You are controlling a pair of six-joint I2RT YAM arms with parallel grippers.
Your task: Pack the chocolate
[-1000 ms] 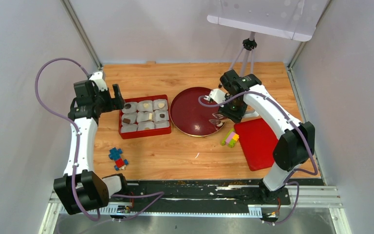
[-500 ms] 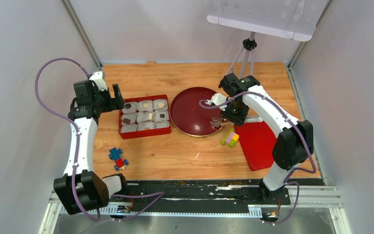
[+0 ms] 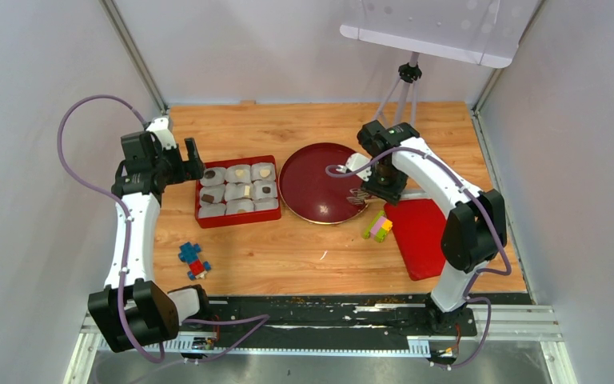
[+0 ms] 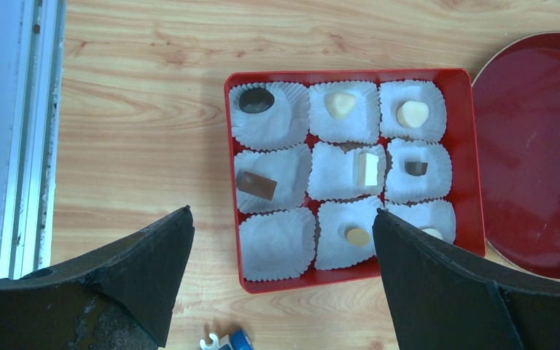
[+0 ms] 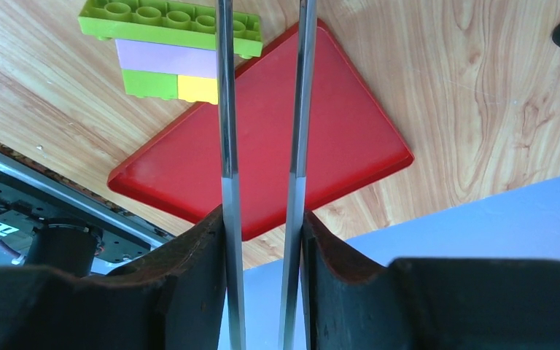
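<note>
Where chocolate (image 4: 340,104) lies cream and dark in paper cups (image 4: 277,244), left tool (image 4: 281,215) spread wide, empty, right tool (image 5: 262,217) clamping tweezers (image 5: 224,109).

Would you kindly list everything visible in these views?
chocolates: seven or more, cream or brown, in cups
paper cups: nine, white, in tray
tray: one, red, left of plate
plate: one, dark red, mid-table
flat lid: one, red, right of plate
toy blocks: two clusters, green-pink-yellow by the lid, blue-red front left
tripod: one, dark, at back
tongs: one, metal, in right pincer
left pincer: one, black, open near tray
right pincer: one, black, shut on tongs
</note>
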